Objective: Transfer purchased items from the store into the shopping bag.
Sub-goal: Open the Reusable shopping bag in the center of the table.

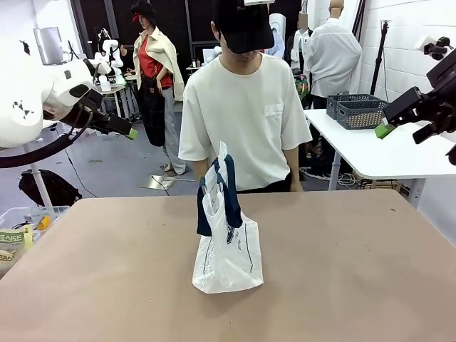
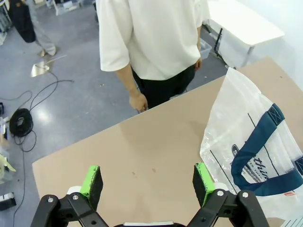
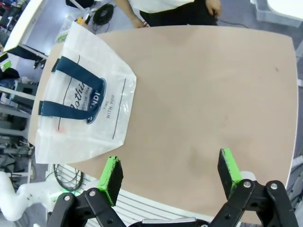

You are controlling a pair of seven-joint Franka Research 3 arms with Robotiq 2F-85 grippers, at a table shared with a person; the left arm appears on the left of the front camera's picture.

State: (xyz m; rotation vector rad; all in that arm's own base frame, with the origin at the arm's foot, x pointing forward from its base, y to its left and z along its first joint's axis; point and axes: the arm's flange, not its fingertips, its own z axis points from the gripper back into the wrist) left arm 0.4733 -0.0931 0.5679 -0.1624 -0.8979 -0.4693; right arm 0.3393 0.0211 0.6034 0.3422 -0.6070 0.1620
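The shopping bag (image 1: 228,246), translucent white with navy handles, stands upright in the middle of the brown table (image 1: 342,271). It also shows in the left wrist view (image 2: 246,137) and the right wrist view (image 3: 85,109). A small red patch shows through its plastic high up; I cannot tell what it is. Small packaged goods (image 1: 10,239) lie in a clear bin (image 1: 32,211) at the table's left edge. My left gripper (image 1: 127,130) hangs open high at the left, far from the bag; its jaws (image 2: 147,183) hold nothing. High at the right, my right gripper (image 1: 388,127) is open and bare too (image 3: 170,171).
A person in a white T-shirt (image 1: 242,107) stands at the far edge behind the bag, one hand (image 2: 138,101) hanging near the table's rim. A white side table (image 1: 377,153) at the back right carries grey mesh baskets (image 1: 356,110).
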